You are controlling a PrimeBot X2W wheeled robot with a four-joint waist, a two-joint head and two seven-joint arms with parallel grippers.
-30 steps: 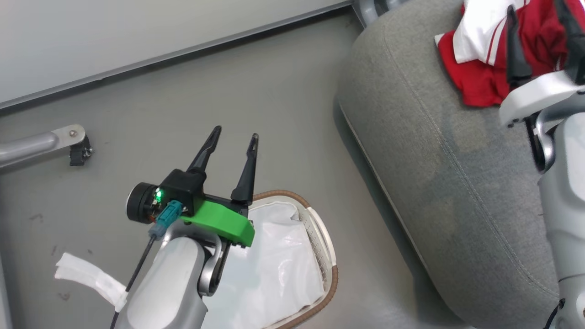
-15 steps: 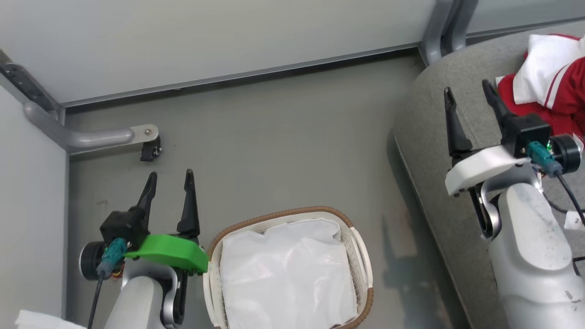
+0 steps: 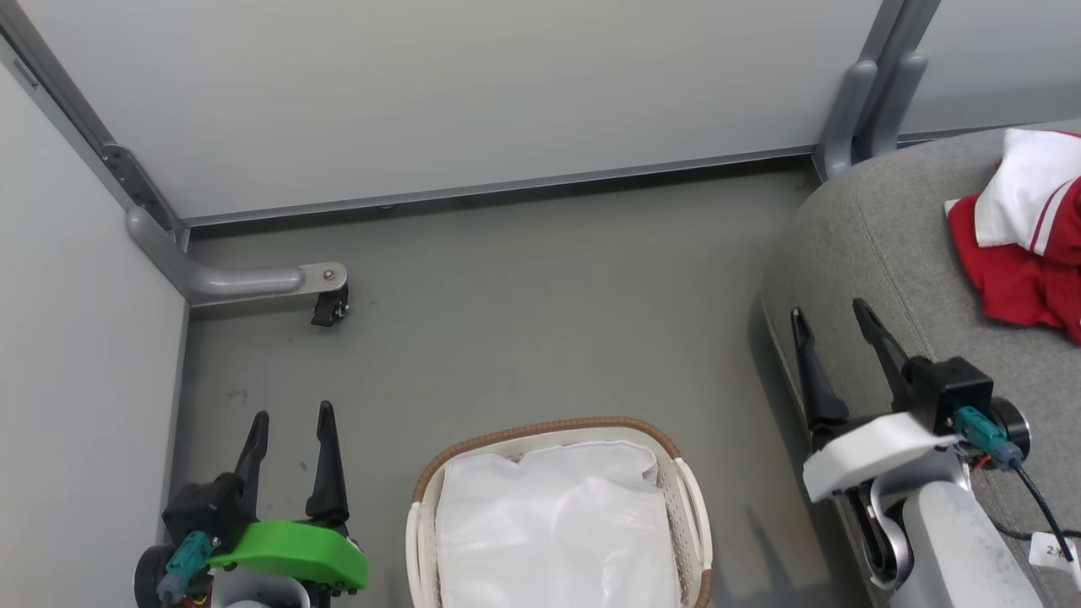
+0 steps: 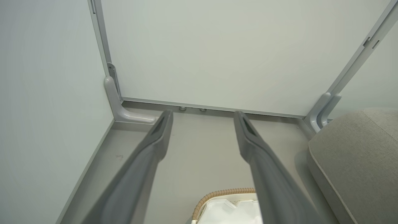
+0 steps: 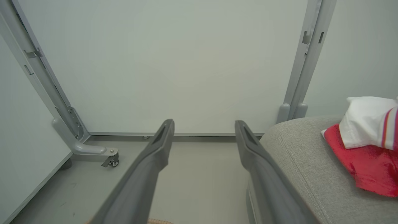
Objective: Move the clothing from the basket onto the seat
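The red and white clothing [image 3: 1026, 253] lies bunched on the grey seat [image 3: 887, 262] at the right; the right wrist view has the clothing [image 5: 367, 146] on the seat [image 5: 298, 161] too. The cream basket [image 3: 557, 431] with its brown rim stands on the floor at the bottom centre, and only its white liner [image 3: 553, 523] shows inside. My left gripper [image 3: 291, 418] is open and empty at the lower left, beside the basket [image 4: 217, 194]. My right gripper [image 3: 829, 311] is open and empty over the seat's front edge, left of the clothing.
Pale partition walls [image 3: 507, 93] close off the back and left, with grey metal posts [image 3: 874, 93] in the corners. A bracket foot with a small castor [image 3: 325, 306] juts onto the grey floor [image 3: 549, 312] at the left.
The head view has swung left and pulled back, bringing the basket to the centre. My right gripper has drawn back from the clothing, which stays on the seat. Both grippers stay open.
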